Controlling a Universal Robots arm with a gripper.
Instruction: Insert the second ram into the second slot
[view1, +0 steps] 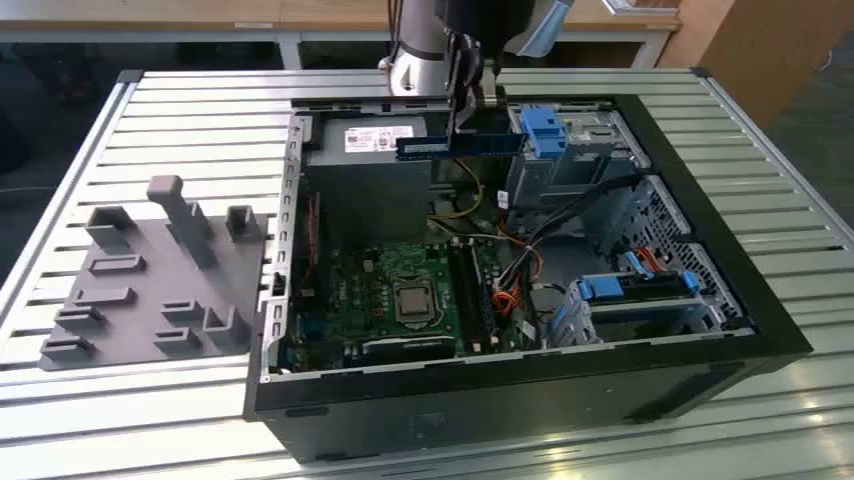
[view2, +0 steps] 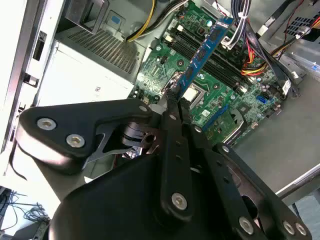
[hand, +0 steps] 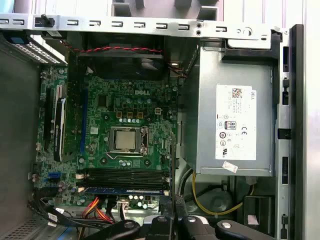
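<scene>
While pinched by the black gripper (view2: 172, 96), the thin, flat, blue second ram (view2: 206, 51) hangs horizontal.

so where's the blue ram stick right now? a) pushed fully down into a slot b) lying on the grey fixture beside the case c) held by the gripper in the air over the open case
c: in the exterior view the gripper holds the second ram up above the case, well clear of the motherboard.
</scene>
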